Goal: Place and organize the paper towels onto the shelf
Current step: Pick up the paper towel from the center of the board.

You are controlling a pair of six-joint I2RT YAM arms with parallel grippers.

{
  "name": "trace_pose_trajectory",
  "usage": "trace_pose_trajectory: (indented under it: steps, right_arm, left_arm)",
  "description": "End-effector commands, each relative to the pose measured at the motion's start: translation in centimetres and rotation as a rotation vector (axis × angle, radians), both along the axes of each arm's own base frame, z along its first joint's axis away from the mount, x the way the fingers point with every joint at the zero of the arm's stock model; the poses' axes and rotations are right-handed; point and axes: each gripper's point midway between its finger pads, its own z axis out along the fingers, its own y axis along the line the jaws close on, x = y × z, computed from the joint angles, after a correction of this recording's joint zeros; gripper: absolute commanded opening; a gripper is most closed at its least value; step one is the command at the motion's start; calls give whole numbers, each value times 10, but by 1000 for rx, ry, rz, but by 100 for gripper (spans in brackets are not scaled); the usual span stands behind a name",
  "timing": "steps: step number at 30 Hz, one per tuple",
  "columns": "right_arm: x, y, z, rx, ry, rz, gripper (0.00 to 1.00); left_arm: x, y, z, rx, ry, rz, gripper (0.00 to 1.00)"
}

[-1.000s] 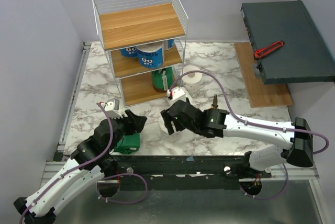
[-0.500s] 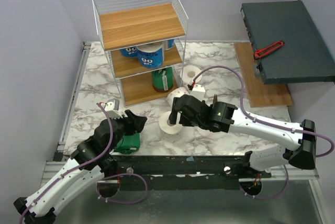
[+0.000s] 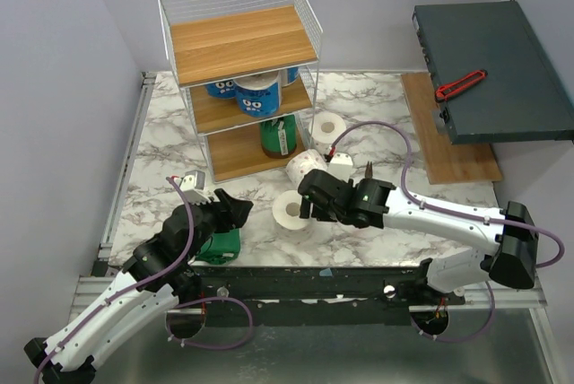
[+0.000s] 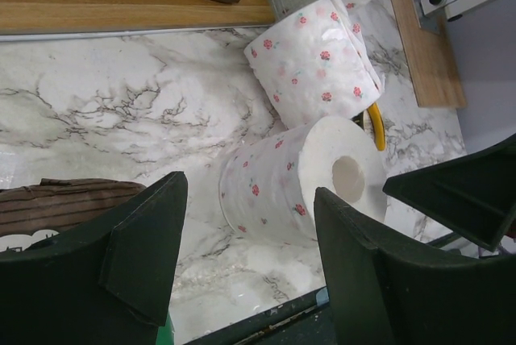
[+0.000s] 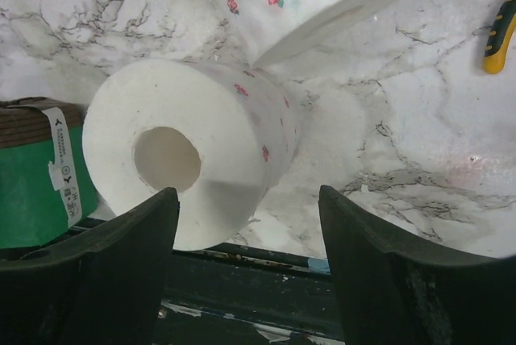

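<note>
The shelf (image 3: pixel 242 43) stands at the back left, with blue-wrapped paper towels (image 3: pixel 258 95) on its middle tier and a green roll (image 3: pixel 279 135) on the bottom board. Three white speckled rolls sit on the marble: one by the shelf (image 3: pixel 328 126), one further forward (image 3: pixel 305 165), and one upright by the near edge (image 3: pixel 290 211) (image 5: pixel 189 160) (image 4: pixel 298 176). My right gripper (image 3: pixel 309 200) (image 5: pixel 246 200) is open just right of that near roll, nothing between its fingers. My left gripper (image 3: pixel 235 212) (image 4: pixel 248 216) is open, facing the same roll from the left. Another green roll (image 3: pixel 220 242) (image 5: pixel 32 176) lies under it.
Yellow-handled pliers (image 5: pixel 500 31) (image 4: pixel 375 123) lie on the marble right of the white rolls. A dark box (image 3: pixel 489 70) with a red tool (image 3: pixel 460 84) on it overhangs a wooden board (image 3: pixel 448 146) at the right. The table's dark front rail (image 5: pixel 266 272) runs in front of both grippers.
My right gripper has drawn back to the right off the near white roll, which now stands free on the marble. The left arm has not moved.
</note>
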Motion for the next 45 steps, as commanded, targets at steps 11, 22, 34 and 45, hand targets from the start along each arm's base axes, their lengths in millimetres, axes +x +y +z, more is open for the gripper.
trace_pose_trajectory:
  steps: [11,22,34,45]
  right_arm:
    - [29,4,-8,-80,-56,80,72]
    - [31,13,3,-12,-73,120,76]
    - [16,23,-16,-80,19,272,70]
    - [15,23,-28,-103,46,267,62]
  left_arm:
    - [3,-3,-2,6,-10,-8,67]
    - [4,-7,-7,17,6,-17,67]
    - [5,-10,-14,23,30,-24,67]
    - [5,-11,-15,26,33,-27,67]
